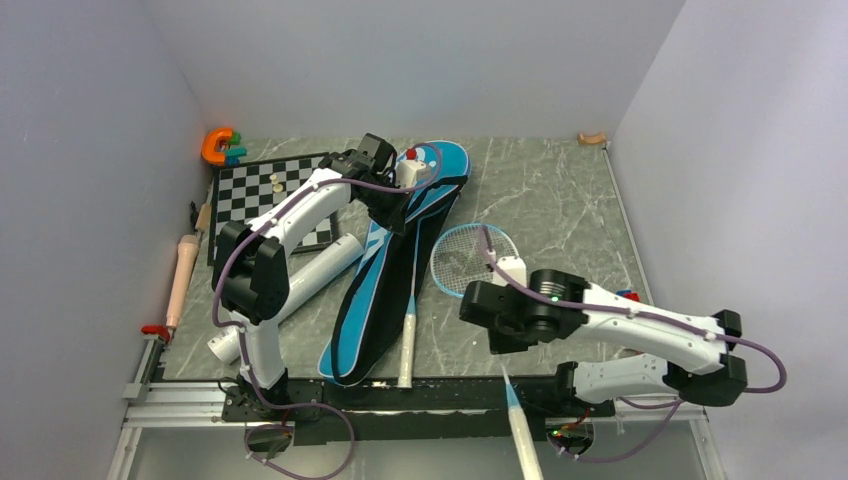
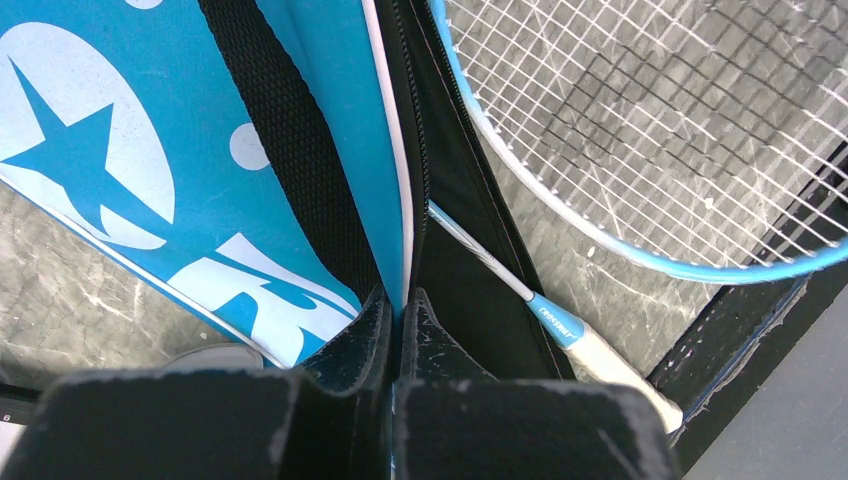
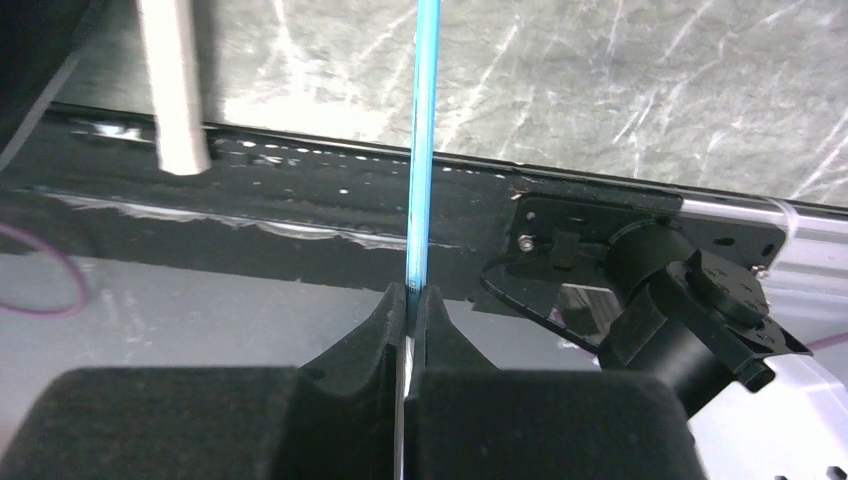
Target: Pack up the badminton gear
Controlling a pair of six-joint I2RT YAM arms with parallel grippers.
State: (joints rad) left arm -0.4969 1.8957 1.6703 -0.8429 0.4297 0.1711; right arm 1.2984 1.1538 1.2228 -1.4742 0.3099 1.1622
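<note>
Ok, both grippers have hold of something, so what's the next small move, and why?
Probably ease the racket in the right gripper leftward, head toward the blue bag. The left gripper is shut on the bag's edge, its dark opening shows, and the racket's head sits right beside that opening.

Both pinched closed — left tool stretched forward, right tool close in.
</note>
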